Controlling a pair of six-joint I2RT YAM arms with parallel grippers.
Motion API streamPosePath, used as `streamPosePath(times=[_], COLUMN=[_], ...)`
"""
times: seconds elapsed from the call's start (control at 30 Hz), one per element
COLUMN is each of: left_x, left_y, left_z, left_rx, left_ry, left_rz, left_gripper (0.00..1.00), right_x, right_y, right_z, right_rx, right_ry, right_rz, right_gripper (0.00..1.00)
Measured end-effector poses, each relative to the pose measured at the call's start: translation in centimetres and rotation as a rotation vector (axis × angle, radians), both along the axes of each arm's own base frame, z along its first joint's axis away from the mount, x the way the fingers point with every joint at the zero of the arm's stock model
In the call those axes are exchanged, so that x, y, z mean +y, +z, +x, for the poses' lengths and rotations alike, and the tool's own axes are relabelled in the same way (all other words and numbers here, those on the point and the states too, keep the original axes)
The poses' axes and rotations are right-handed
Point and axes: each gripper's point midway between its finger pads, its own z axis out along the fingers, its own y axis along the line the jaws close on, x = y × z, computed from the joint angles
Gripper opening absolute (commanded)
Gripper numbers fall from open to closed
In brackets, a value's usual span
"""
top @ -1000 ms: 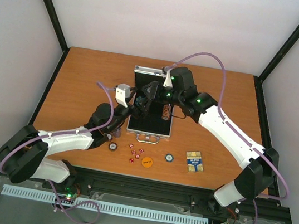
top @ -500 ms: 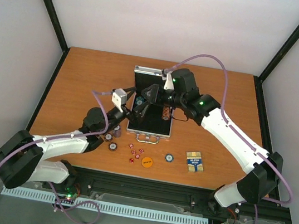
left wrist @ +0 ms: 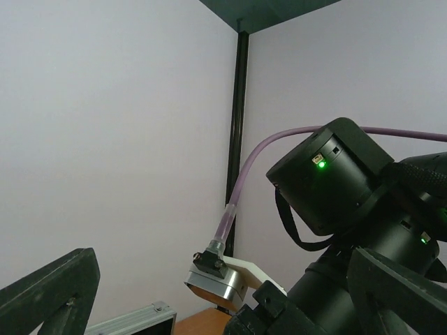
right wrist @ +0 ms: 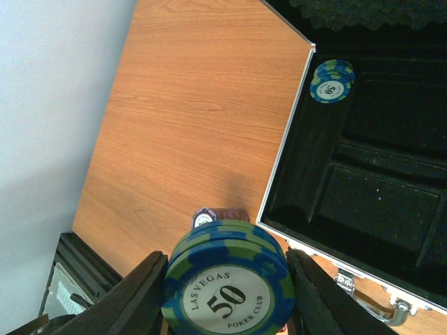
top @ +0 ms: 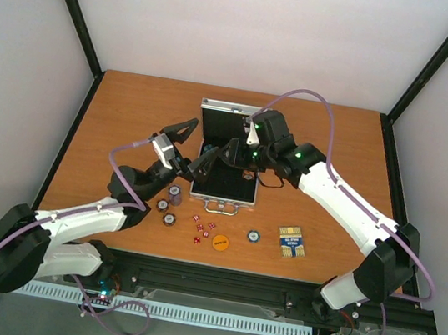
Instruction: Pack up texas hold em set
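Observation:
The open silver case [top: 233, 189] with black lining lies mid-table. My right gripper [top: 224, 155] hovers over its left part, shut on a stack of blue-green "50" poker chips [right wrist: 227, 289]. Two more blue-green chips [right wrist: 332, 80] lie in a slot of the case [right wrist: 363, 174]. My left gripper [top: 199, 138] is raised left of the case, tilted up and open with nothing in it. In the left wrist view its fingers [left wrist: 49, 296] frame the wall and the right arm. On the table are purple chips [top: 175, 191], red dice [top: 202, 227], an orange disc [top: 220, 241], a blue chip [top: 254, 236] and the card deck [top: 291, 242].
The case lid [top: 224, 109] stands upright at the back. A purple chip stack [right wrist: 209, 218] sits on the wood just left of the case's front corner. Black frame posts and pale walls ring the table [top: 131, 111].
My left arm has pulled back to the left and its open gripper has tipped upward, away from the case. The right gripper keeps its hold on the chip stack and has shifted slightly.

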Motion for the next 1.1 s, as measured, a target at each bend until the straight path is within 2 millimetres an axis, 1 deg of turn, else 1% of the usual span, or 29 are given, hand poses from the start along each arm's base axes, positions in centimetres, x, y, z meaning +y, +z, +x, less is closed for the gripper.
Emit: streamPosePath(times=[0.13, 0.2, 0.37, 0.4, 0.47, 0.6, 0.73, 0.8, 0.87, 1.0, 1.1], left_x=[0.1, 0.5, 1.8, 2.0, 2.2, 1.5, 0.3, -0.2, -0.5, -0.5, -0.7], left_y=[-0.1, -0.3, -0.1, -0.2, -0.6, -1.9, -2.9, -3.4, -3.8, -5.1, -5.9], left_z=[-0.1, -0.5, -2.1, -2.3, -2.3, -1.4, 0.3, 1.4, 2.4, 3.7, 4.4], left_rx=[0.018, 0.029, 0.027, 0.027, 0.036, 0.088, 0.142, 0.177, 0.211, 0.272, 0.302], left_ry=[-0.009, -0.015, -0.021, -0.019, -0.014, -0.009, -0.003, 0.008, 0.022, 0.050, 0.062], left_rz=[-0.014, -0.019, -0.037, -0.039, -0.034, 0.004, 0.034, 0.040, 0.035, 0.018, 0.014], left_gripper=[1.00, 1.00, 1.00, 1.00, 1.00, 1.00, 1.00, 1.00, 1.00, 1.00, 1.00], right_x=[-0.2, -0.3, -0.1, 0.1, 0.5, 1.4, 2.0, 2.1, 2.2, 2.4, 2.5], right_y=[0.0, 0.3, 2.4, 3.1, 3.7, 3.9, 4.3, 5.1, 6.3, 8.3, 8.8], right_z=[0.1, 0.3, 1.0, 1.2, 1.4, 1.9, 2.2, 2.3, 2.4, 2.6, 2.6], right_rx=[-0.007, -0.014, -0.058, -0.070, -0.079, -0.070, -0.069, -0.080, -0.100, -0.136, -0.143], right_ry=[-0.006, -0.013, -0.027, -0.028, -0.025, -0.012, -0.005, -0.003, -0.003, -0.002, 0.002], right_rz=[-0.010, -0.017, 0.004, 0.017, 0.038, 0.062, 0.074, 0.086, 0.104, 0.135, 0.145], right_gripper=[0.09, 0.10, 0.10, 0.09, 0.09, 0.09, 0.10, 0.10, 0.10, 0.10, 0.10])
